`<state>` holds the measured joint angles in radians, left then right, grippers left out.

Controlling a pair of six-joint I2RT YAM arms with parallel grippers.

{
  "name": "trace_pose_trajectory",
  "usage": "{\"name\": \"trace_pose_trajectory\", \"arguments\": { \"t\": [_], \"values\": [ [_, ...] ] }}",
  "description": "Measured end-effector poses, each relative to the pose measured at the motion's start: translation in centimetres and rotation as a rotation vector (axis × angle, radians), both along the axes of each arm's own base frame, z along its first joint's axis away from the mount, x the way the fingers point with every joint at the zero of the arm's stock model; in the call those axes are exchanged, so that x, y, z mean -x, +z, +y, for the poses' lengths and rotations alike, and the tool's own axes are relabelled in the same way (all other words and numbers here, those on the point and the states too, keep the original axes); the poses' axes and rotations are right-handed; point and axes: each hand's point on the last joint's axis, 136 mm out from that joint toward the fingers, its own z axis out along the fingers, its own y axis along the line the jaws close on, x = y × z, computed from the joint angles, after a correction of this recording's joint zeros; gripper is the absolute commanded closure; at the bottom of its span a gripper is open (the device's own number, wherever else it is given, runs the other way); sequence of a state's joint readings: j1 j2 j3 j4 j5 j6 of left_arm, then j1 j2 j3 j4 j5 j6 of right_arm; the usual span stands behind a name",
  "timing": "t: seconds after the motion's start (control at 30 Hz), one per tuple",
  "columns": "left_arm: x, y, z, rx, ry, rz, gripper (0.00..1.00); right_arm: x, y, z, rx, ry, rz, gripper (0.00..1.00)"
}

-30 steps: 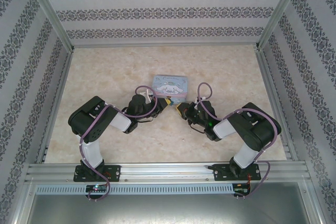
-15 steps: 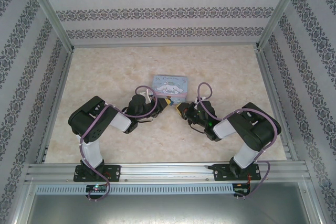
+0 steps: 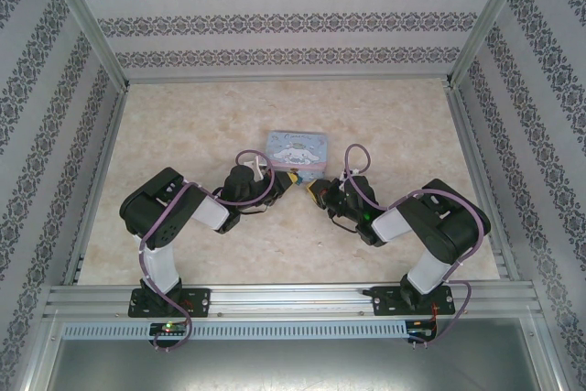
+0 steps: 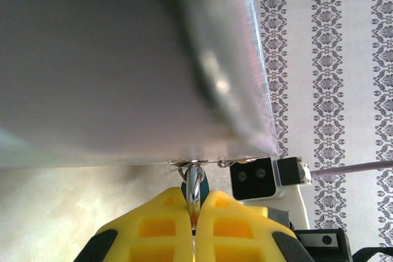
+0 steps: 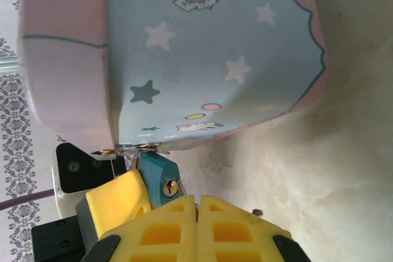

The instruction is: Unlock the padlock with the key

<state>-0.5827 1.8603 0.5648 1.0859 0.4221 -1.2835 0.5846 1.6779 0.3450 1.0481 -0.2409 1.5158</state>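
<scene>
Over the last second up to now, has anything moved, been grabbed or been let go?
Nothing visibly changed. The left gripper stays shut on the shackle of the padlock at the near edge of the tin. The right gripper stays shut just beside the padlock's body.

I count two arms: left arm (image 3: 169, 212), right arm (image 3: 439, 226). Two grippers: left gripper (image 3: 291, 181), right gripper (image 3: 317, 191); two yellow fingers (image 5: 239, 225) each, four total. One cartoon tin (image 3: 298, 147). One padlock (image 5: 161, 175): one shackle (image 4: 194, 182), one brass keyhole (image 5: 170, 186). One table (image 3: 385, 116).
</scene>
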Motion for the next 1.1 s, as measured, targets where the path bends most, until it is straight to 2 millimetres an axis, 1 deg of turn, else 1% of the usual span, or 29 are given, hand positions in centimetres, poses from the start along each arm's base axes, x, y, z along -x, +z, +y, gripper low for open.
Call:
{"name": "trace_pose_trajectory", "arguments": {
  "t": [0.13,0.43,0.8,1.1],
  "values": [
    [0.0,-0.4,0.0,-0.006,0.0,0.009,1.0,0.1,0.0,0.0,0.0,0.003,0.002,1.0],
    [0.0,-0.4,0.0,-0.004,0.0,0.006,1.0,0.1,0.1,0.0,0.002,0.004,0.0,1.0],
    [-0.1,0.5,-0.3,0.074,0.013,0.044,1.0,-0.3,0.7,-0.2,-0.003,0.034,-0.04,1.0],
    [-0.2,0.5,-0.2,0.094,0.023,0.069,1.0,-0.7,0.9,-0.2,-0.008,0.088,-0.069,1.0]
  ]
}}
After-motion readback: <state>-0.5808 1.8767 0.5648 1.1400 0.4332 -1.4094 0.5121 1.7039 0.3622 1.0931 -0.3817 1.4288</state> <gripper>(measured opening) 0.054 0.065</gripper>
